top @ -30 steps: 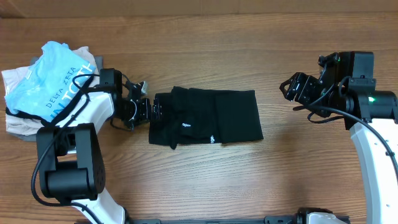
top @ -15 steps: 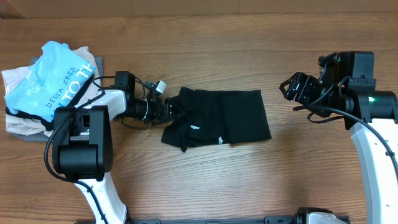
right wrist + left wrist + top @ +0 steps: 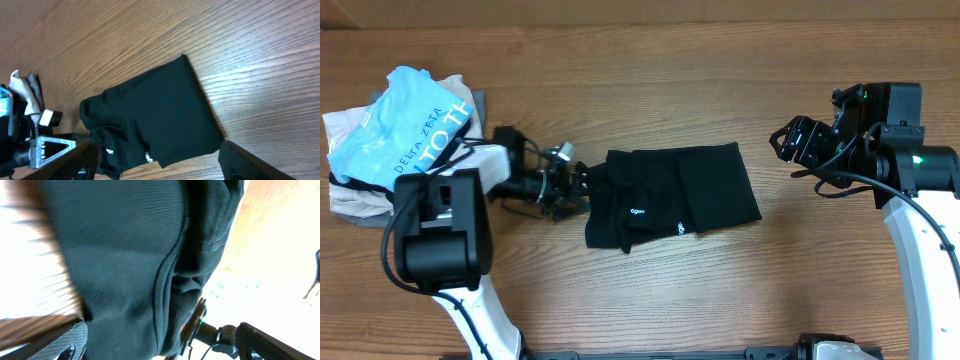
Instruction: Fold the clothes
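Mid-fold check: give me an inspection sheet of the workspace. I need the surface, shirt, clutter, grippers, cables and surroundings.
Surface: wooden table, no debris or stains seen.
Job's things: black shirt lies partly folded at centre, its left edge bunched and its small white print facing up.
Clutter: light-blue shirt sits on top of a pile of white and grey garments at far left, apart from the black shirt.
Grippers: left gripper is open at the black shirt's left edge. Right gripper is open and empty, off to the shirt's right.
Cables: black cables run along both arms, none across the shirt.
Surroundings: nothing seen.
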Robot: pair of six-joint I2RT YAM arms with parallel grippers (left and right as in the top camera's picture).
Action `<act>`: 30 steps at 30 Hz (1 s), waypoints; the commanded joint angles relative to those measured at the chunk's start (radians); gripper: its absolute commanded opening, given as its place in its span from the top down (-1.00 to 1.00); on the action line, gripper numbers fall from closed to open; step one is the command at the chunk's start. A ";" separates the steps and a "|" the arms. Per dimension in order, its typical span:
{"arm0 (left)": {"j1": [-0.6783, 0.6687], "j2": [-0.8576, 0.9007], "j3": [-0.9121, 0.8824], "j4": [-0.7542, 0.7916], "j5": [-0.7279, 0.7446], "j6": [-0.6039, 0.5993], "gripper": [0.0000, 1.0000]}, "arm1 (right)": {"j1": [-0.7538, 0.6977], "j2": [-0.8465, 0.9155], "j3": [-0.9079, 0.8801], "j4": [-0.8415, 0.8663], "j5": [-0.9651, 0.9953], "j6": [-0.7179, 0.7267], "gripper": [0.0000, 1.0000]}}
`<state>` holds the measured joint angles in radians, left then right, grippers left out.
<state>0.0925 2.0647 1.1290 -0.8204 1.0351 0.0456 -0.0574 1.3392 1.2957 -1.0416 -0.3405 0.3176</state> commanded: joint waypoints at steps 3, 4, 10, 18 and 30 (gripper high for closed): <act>0.027 0.097 -0.089 0.000 -0.386 0.055 -0.99 | -0.002 -0.002 0.006 0.012 -0.004 0.000 -0.62; 0.013 0.097 -0.106 0.014 -0.381 0.053 -1.00 | -0.002 -0.002 0.006 0.011 -0.003 0.000 -0.62; -0.111 0.097 -0.180 0.161 -0.380 -0.115 -1.00 | -0.002 -0.002 0.006 0.012 -0.004 0.000 -0.62; -0.238 0.097 -0.156 0.208 -0.424 -0.210 -0.95 | -0.002 -0.002 0.006 0.011 -0.004 0.000 -0.62; -0.236 0.097 -0.137 0.192 -0.441 -0.301 0.87 | -0.002 -0.002 0.006 0.010 -0.004 0.000 -0.63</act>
<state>-0.1295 2.0670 1.0489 -0.6296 0.9337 -0.2234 -0.0574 1.3392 1.2957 -1.0367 -0.3408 0.3180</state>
